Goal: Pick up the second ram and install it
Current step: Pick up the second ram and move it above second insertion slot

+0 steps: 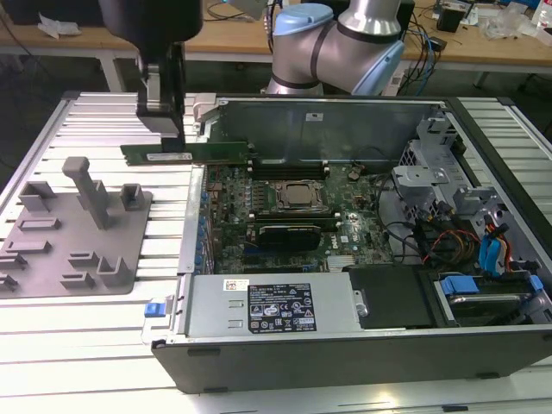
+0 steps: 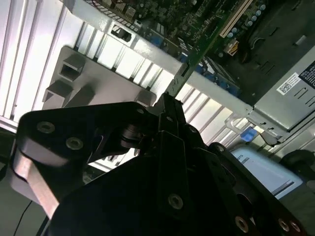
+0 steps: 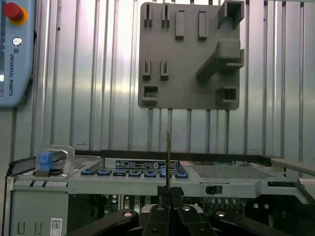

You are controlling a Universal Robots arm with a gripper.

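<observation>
We are seeing the end effector (image 1: pixel 164 132) pinching the second ram (image 1: pixel 216 153) near its middle, holding it level in the air. The stick is hanging over the open computer case (image 1: pixel 345 358) at the exterior view's left rim, above the motherboard (image 1: pixel 289 237). A grey fixture plate (image 1: pixel 52 259) is lying on the slatted surface (image 1: pixel 86 345) just beside the case.

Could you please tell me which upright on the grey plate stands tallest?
The slanted post with the broad cap; it rises well above the low blocks elsewhere on the plate.
</observation>
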